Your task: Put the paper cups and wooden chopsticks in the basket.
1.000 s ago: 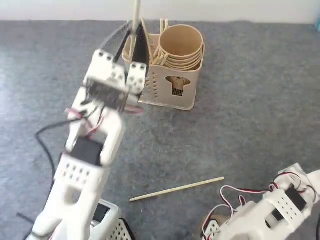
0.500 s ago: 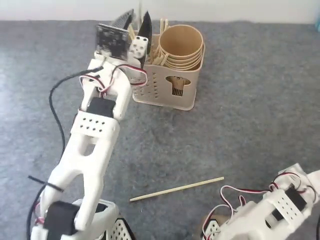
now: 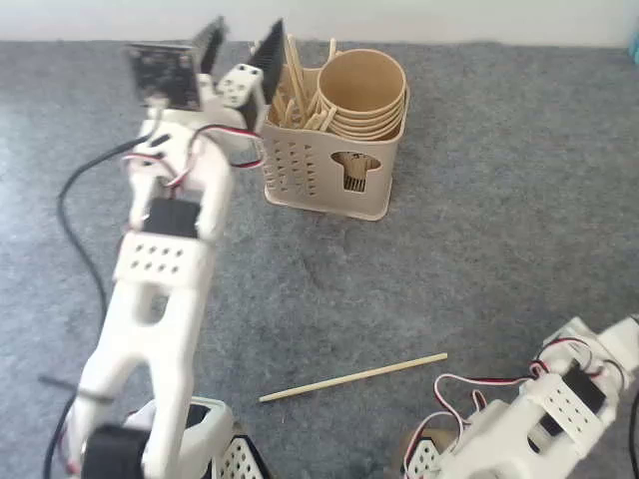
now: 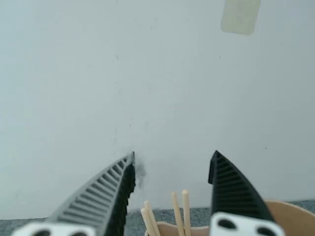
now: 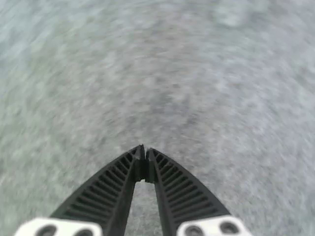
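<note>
A beige basket (image 3: 334, 170) stands at the back of the grey mat, holding stacked paper cups (image 3: 363, 90) and several wooden chopsticks (image 3: 298, 95). My left gripper (image 3: 243, 42) is raised just left of the basket's rim, open with nothing between its fingers; its wrist view has chopstick tips (image 4: 179, 211) and a cup rim (image 4: 290, 216) below the gripper (image 4: 172, 164). One wooden chopstick (image 3: 352, 377) lies flat on the mat near the front. My right gripper (image 5: 145, 155) is shut over bare mat, and its arm (image 3: 534, 419) sits at the front right.
A pale wall (image 4: 157, 73) rises behind the basket. The left arm's base (image 3: 170, 439) and a black cable (image 3: 75, 200) occupy the front left. Bare grey mat (image 3: 499, 230) stretches right of the basket.
My left gripper has let a chopstick go into the basket, opened wider and swung down and to the left. The right arm has barely shifted.
</note>
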